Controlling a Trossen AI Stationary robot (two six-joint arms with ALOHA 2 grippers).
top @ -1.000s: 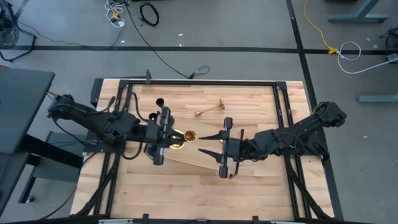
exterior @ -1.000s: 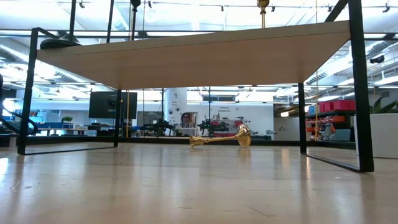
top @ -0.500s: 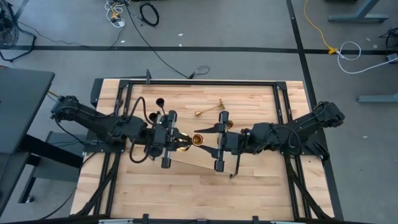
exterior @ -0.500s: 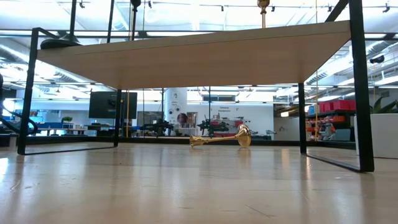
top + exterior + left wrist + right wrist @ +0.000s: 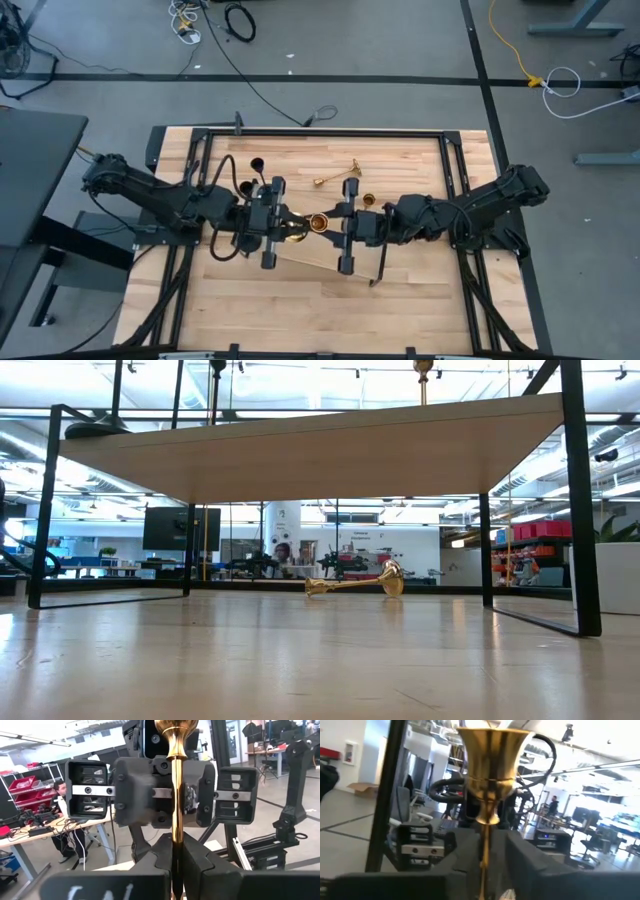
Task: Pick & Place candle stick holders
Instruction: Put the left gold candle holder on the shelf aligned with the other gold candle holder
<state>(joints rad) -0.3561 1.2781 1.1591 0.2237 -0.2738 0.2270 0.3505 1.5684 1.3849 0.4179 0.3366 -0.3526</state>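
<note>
R fingers point(image 5: 470, 855) now in at gold candlestick point(image 5: 318, 221), stem between both pairs, L fingers point(image 5: 167, 862) clamped, R's grip unclear.

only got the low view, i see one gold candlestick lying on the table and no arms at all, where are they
observer: Both are over the middle of the table. The left gripper is shut on the stem of a second gold candlestick.
operator: ok and the right one
observer: The right gripper faces the left one head on and sits at the cup end of that same candlestick.
</note>
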